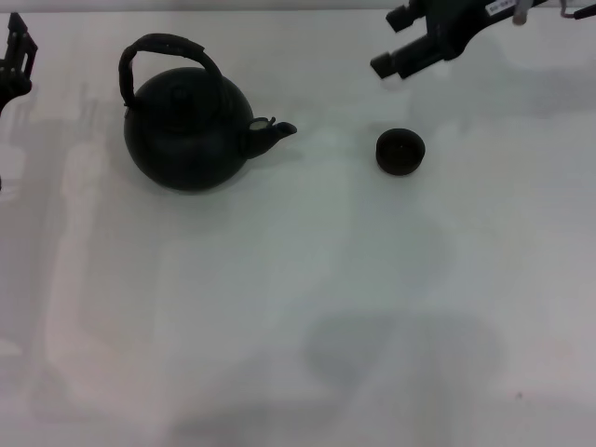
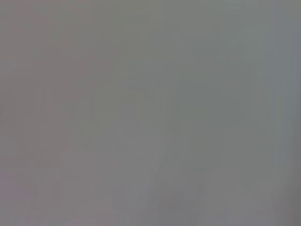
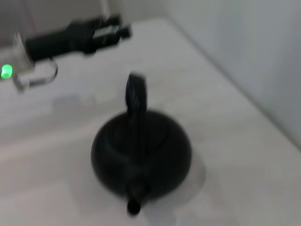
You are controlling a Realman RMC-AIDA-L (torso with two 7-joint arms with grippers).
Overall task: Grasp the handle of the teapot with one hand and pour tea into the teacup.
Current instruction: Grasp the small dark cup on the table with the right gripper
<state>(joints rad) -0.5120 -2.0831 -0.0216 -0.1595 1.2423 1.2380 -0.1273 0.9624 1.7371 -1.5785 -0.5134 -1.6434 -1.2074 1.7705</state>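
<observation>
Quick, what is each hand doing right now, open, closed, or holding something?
Left hand: at the table's left edge, open, holding nothing.
Right hand: above the teacup, open, empty.

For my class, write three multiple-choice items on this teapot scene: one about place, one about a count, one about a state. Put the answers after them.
1. In the head view, where does the teapot stand relative to the teacup?
A. To the cup's left
B. To its right
C. On top of it

2. How many teacups are on the table?
A. One
B. Two
C. Three

3. What is the handle's state?
A. Gripped by the right gripper
B. Upright and free
C. Folded flat on the lid

Answers: 1 A, the spout points right toward the cup. 2 A, only one small dark cup shows. 3 B, the right gripper hovers beyond the cup, the left gripper sits at the left edge.
</observation>
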